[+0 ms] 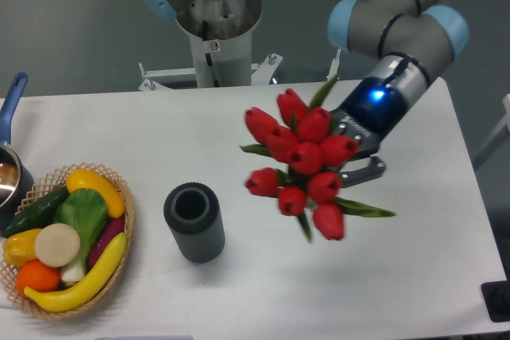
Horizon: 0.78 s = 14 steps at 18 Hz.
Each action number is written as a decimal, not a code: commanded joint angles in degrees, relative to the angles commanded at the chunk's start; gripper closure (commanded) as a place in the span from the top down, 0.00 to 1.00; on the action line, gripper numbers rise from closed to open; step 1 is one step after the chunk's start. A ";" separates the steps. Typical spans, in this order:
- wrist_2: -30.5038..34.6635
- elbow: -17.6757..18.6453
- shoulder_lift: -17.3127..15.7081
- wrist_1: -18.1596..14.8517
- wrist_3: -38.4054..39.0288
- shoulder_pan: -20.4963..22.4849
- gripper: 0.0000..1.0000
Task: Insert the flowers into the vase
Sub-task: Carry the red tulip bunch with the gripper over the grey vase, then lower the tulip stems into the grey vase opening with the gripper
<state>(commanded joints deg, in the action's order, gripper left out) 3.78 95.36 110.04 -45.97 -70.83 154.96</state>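
In the single camera view, the gripper (351, 149) sits right of centre, its fingers clamped on the flowers (301, 161), held above the white table (239, 125). The vase (194, 221) stands upright lower left of the bunch, beside a wicker basket (126, 220).

One bunch of flowers (304, 161), about ten red buds counted. One vase (194, 221) on the counter (199, 129). One wicker basket (123, 197) at nine o'clock of the vase, holding two yellow bananas, one orange and one cucumber. One pan (9, 161) at the left edge.
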 joint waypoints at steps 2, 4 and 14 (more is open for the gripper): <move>-2.36 0.18 0.00 0.00 -0.36 -1.41 0.25; -4.91 1.22 -0.26 0.00 -0.44 -1.68 0.25; -5.80 7.12 -3.77 0.00 -2.91 -4.32 0.26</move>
<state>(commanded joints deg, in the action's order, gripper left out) -2.02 102.48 106.27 -45.97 -73.74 150.64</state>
